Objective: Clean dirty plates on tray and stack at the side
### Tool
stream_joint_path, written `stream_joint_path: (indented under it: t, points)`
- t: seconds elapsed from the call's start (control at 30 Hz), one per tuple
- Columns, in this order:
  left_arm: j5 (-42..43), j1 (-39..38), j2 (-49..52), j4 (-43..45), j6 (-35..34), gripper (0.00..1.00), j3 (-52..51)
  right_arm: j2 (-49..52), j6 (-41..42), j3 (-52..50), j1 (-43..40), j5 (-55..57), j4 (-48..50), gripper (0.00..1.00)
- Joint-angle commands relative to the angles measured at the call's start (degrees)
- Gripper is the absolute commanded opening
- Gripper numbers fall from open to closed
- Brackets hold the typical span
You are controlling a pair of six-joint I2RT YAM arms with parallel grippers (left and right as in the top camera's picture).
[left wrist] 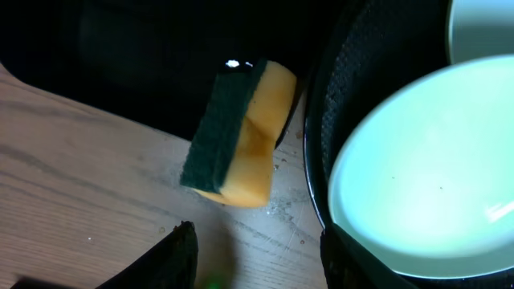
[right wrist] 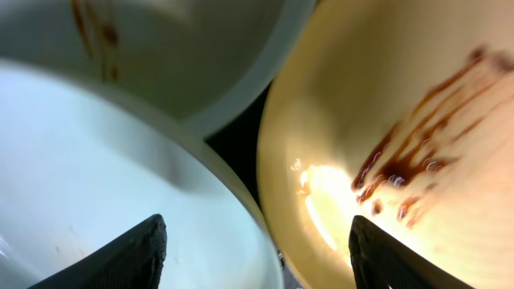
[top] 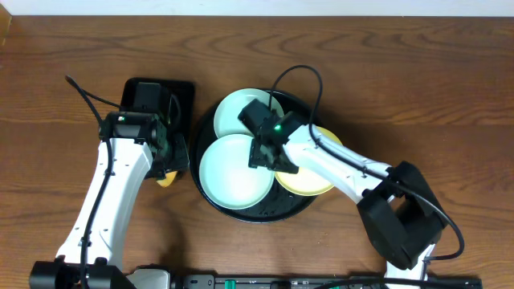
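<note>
Yellow plate [right wrist: 385, 120], streaked brown, lies at the right of the black tray [top: 249, 215] in the middle of the table [top: 450, 96]. Its rim is just below the right gripper [right wrist: 257, 233], whose jaws stand spread and empty over it and the near mint plate [right wrist: 96, 160]. The left gripper [left wrist: 257, 249] gapes empty, the sponge [left wrist: 237, 136] just ahead.

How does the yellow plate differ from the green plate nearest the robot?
The yellow plate is pale yellow; the green plate is pale mint. The yellow plate carries brown streaks; the green plate looks nearly clean, with only tiny specks. The yellow plate sits at the right of the black tray, the green plate at its left. Both are round.
</note>
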Motion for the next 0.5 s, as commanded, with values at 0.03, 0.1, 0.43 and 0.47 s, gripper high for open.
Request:
stream_joint_path:
  t: [0.03, 0.1, 0.43, 0.47]
  points:
    - [-1.09, 0.28, 0.11, 0.68, 0.15, 0.50, 0.74, 0.24, -1.40, 2.38, -1.31, -0.83, -0.13, 0.70]
    - [-1.11, 0.28, 0.11, 1.07, 0.15, 0.51, 0.74, 0.24, -2.19, 2.69, -1.27, -0.81, 0.24, 0.70]
    - [-3.30, 0.28, 0.11, 1.49, 0.15, 0.52, 0.74, 0.24, -5.09, 9.27, -1.31, -1.66, -3.93, 0.72]
    - [-4.52, 0.28, 0.11, 1.49, 0.15, 0.52, 0.74, 0.24, -5.05, 9.27, -1.01, -2.67, -4.09, 0.72]
